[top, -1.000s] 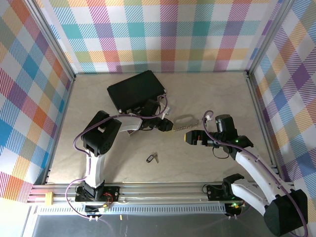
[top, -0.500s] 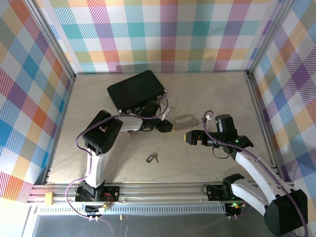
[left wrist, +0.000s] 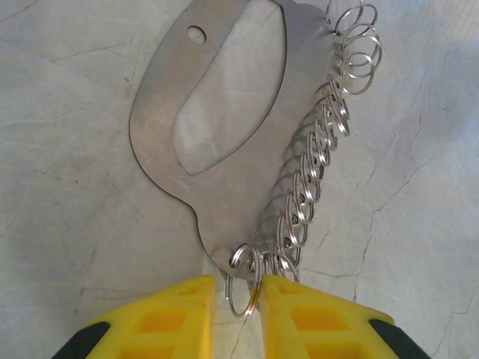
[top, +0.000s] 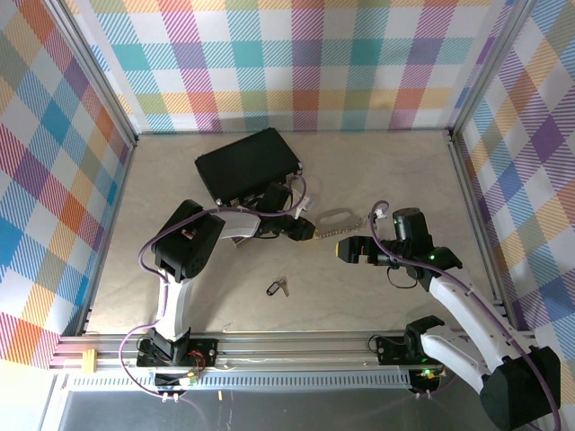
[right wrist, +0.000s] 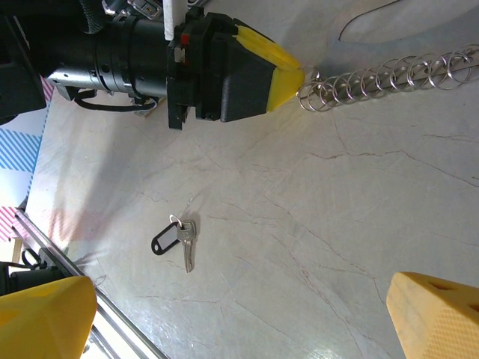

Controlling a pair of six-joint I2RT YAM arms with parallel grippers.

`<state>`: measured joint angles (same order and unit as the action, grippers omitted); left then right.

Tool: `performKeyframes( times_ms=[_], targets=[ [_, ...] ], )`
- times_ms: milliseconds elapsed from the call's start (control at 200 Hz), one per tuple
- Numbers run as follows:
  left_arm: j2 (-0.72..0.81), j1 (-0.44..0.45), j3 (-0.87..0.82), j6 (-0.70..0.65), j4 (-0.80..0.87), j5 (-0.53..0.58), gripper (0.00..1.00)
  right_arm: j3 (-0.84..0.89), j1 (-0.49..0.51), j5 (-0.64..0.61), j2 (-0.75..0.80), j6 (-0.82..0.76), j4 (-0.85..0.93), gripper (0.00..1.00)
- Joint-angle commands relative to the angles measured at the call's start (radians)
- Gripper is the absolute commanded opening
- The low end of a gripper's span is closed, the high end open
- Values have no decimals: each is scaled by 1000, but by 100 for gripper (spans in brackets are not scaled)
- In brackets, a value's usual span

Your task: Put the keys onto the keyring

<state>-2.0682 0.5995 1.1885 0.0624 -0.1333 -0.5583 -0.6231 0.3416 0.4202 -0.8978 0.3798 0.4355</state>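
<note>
Left wrist view: the left pincer (left wrist: 238,287) is closing on a split ring (left wrist: 244,258) at the near end of the keyring plate (left wrist: 217,209). A chain of rings (left wrist: 318,157) runs beyond along the plate's right edge. The right pincer (right wrist: 239,321) gapes released over the worktop (right wrist: 337,224). The tagged key (right wrist: 185,241) lies well apart from the plate, touching neither pincer.
</note>
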Motion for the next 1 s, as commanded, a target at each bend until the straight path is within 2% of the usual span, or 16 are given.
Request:
performKeyframes(
  times_ms=[0,180,420,490,770,995],
  targets=[
    [-27,-7,22,-12,-30,-31,22,-24,5,-2,13,-20,2,99],
    [-27,-5,20,-7,-35,-28,19,-34,5,4,-2,-22,-5,99],
    [-17,-6,12,-8,-35,-29,8,-71,5,0,-1,-36,26,99],
    [-3,-5,7,-11,-31,-32,0,-70,5,-1,15,-35,28,99],
    [116,0,-36,-51,32,5,0,-108,5,-3,22,-28,77,99],
    [243,38,-44,-131,178,107,0,-122,5,-10,80,-47,113,99]
  ],
)
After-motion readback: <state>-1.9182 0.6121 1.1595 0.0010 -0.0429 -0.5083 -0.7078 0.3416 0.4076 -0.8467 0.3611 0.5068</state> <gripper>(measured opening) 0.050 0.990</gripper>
